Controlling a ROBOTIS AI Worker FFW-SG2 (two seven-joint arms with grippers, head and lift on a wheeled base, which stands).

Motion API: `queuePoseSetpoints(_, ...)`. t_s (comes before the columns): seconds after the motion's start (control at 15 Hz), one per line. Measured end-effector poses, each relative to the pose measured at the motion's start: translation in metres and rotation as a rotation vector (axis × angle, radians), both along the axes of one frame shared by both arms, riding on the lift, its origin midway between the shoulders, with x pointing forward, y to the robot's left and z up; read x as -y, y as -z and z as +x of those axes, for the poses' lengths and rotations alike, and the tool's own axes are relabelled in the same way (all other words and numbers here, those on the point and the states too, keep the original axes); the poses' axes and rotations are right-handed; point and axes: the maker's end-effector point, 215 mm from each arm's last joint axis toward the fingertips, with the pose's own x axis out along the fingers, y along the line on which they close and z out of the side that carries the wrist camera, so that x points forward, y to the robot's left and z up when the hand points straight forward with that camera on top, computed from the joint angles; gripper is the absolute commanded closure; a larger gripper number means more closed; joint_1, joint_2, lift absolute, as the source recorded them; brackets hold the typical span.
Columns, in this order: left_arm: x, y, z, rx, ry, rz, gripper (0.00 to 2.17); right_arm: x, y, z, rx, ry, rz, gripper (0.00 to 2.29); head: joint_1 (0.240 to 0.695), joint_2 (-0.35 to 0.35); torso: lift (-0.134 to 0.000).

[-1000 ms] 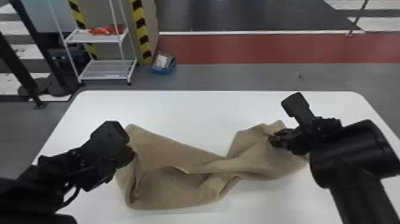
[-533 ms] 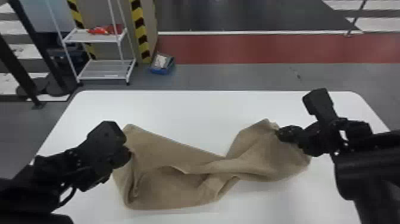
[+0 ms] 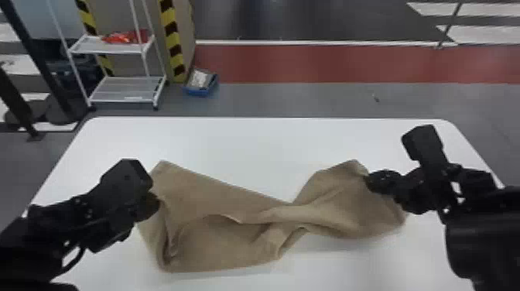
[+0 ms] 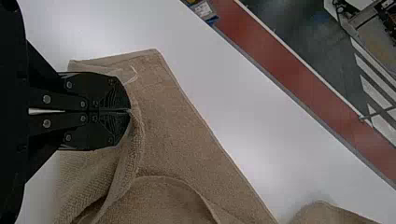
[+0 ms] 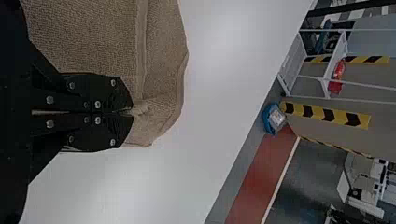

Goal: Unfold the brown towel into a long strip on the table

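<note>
Head view: we've L gripper [image 3: 154, 205] closed w/ towel [image 3: 216, 243] pinched at one end, R gripper [image 3: 369, 180] closed, pinching the other; middle's bunched on tbl [image 3: 255, 147].

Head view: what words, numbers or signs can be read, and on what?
No words or numbers can be read.
Brown towel: no print visible.
White shelf, lower tier: pale mark, too small to read.
Blue box: pale patch, too small to read.
Yellow-and-black stripes: no words.
</note>
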Motion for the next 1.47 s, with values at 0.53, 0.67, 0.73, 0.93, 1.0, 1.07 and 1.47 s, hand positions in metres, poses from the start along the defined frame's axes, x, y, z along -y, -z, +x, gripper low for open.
queuePoseSetpoints(0.53, 0.0, 0.009, -0.003, -0.02, 0.004, 0.002, 1.97, -0.016, 0.02, -0.004, -0.042, -0.034, -0.041, 0.74, 0.695, 0.005, -0.123)
queuePoseSetpoints(0.67, 0.0, 0.012, -0.003, -0.024, 0.006, 0.005, 1.97, -0.017, 0.023, -0.006, -0.047, -0.033, -0.046, 0.44, 0.695, 0.008, -0.123)
queuePoseSetpoints(0.73, -0.001, 0.014, -0.003, -0.025, 0.009, 0.007, 1.97, -0.016, 0.025, -0.007, -0.048, -0.031, -0.05, 0.43, 0.695, 0.008, -0.123)
queuePoseSetpoints(0.93, 0.0, 0.017, -0.003, -0.027, 0.018, 0.011, 1.97, -0.015, 0.026, -0.009, -0.049, -0.029, -0.055, 0.43, 0.695, 0.006, -0.123)
queuePoseSetpoints(1.0, 0.001, 0.017, -0.003, -0.027, 0.02, 0.012, 1.97, -0.015, 0.027, -0.01, -0.051, -0.029, -0.057, 0.37, 0.695, 0.005, -0.123)
queuePoseSetpoints(1.07, 0.002, 0.017, -0.004, -0.028, 0.023, 0.012, 1.97, -0.014, 0.028, -0.011, -0.053, -0.029, -0.059, 0.36, 0.695, 0.004, -0.123)
queuePoseSetpoints(1.47, 0.003, 0.021, -0.005, -0.035, 0.028, 0.012, 1.97, -0.012, 0.029, -0.013, -0.06, -0.036, -0.06, 1.39, 0.695, -0.001, -0.123)
